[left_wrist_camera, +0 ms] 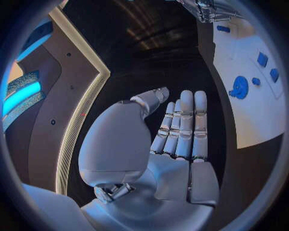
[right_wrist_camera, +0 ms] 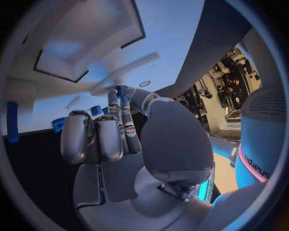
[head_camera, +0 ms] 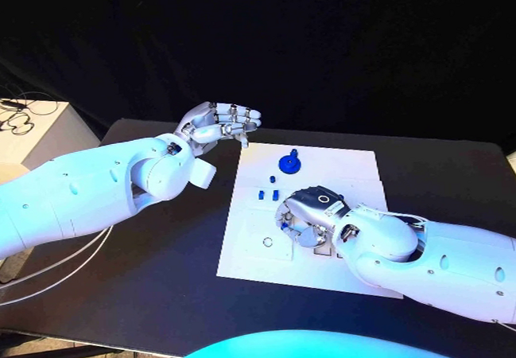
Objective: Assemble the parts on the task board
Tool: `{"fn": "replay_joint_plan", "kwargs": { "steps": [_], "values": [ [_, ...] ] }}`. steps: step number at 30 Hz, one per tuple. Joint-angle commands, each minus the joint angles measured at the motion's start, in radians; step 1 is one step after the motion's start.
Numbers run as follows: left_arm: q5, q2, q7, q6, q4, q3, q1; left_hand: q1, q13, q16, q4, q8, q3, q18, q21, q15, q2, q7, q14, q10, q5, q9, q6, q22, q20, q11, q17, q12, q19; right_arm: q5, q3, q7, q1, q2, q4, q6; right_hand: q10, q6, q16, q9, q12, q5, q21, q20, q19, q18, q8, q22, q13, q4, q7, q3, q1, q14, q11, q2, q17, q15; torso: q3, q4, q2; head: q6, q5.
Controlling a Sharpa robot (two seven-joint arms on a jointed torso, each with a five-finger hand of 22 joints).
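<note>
Head view: the left robot hand (head_camera: 219, 122) hovers, fingers straight, holding nothing, above the tabletop's (head_camera: 158, 271) far edge, beside the task board (head_camera: 252, 255). The right robot hand (head_camera: 309, 216) hovers over the board's middle, near small blue parts (head_camera: 267, 194) and a blue gear (head_camera: 290, 161).

Left wrist view: fingers (left_wrist_camera: 183, 125) straight, holding nothing.

Right wrist view: fingertips (right_wrist_camera: 123, 96) seemingly pinch a blue part (right_wrist_camera: 122, 90).

The task board (head_camera: 327, 176) is white with black outlines, lying on a black table (head_camera: 442, 179). The parts on it are blue: a round gear-like piece (head_camera: 290, 162) at upper centre of the frame and small blocks (head_camera: 267, 194) below it. Each robot hand, left (head_camera: 219, 125) and right (head_camera: 309, 216), is silver on a white arm.
</note>
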Motion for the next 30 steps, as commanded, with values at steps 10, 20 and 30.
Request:
{"fn": "replay_joint_plan", "kwargs": {
  "steps": [10, 20, 30],
  "values": [
    [0.003, 0.000, 0.002, 0.016, 0.003, 0.001, 0.001, 0.005, -0.001, -0.005, -0.007, 0.001, 0.001, 0.007, 0.004, 0.004, 0.003, -0.002, -0.001, -0.008, 0.005, 0.000, -0.003, 0.001, 0.000, -0.002, -0.001, 0.005, 0.003, 0.009, -0.006, 0.007, -0.005, -0.011, 0.004, 0.025, -0.101, -0.060, -0.036, -0.011, -0.006, -0.007, -0.108, 0.020, -0.068, 0.021, -0.035, -0.108, -0.028, 0.011, 0.021, 0.001, -0.033, 0.013, 0.011, -0.037, -0.054, 0.032, 0.0010, -0.0004, 0.001, 0.001, -0.001],
    [0.003, -0.002, -0.002, 0.018, 0.003, 0.001, 0.001, 0.005, -0.002, -0.005, -0.007, 0.002, 0.001, 0.007, 0.005, 0.004, 0.003, -0.002, -0.001, -0.009, 0.005, 0.000, -0.003, 0.002, 0.000, -0.002, -0.001, 0.005, 0.002, 0.018, -0.006, 0.001, -0.005, -0.017, 0.005, -0.022, -0.305, -0.166, -0.177, -0.045, 0.025, -0.020, -0.361, 0.051, -0.214, 0.072, -0.112, -0.344, -0.047, 0.017, 0.024, -0.116, 0.006, -0.103, 0.043, -0.046, -0.277, 0.062, 0.0003, 0.0005, 0.000, 0.003, -0.003],
    [0.003, -0.003, -0.003, 0.020, 0.003, 0.001, 0.001, 0.005, -0.002, -0.005, -0.007, 0.002, 0.001, 0.007, 0.005, 0.004, 0.003, -0.002, -0.001, -0.009, 0.005, 0.000, -0.003, 0.002, 0.000, -0.002, -0.001, 0.005, 0.002, 0.022, -0.006, -0.004, -0.004, -0.046, 0.037, -0.068, -0.386, -0.188, -0.171, -0.066, 0.108, -0.006, -0.415, 0.059, -0.222, 0.078, -0.143, -0.378, -0.041, 0.072, 0.017, -0.271, 0.082, -0.126, 0.052, -0.025, -0.324, 0.069, 0.0001, 0.0017, 0.001, 0.004, -0.006]
  ]
}}
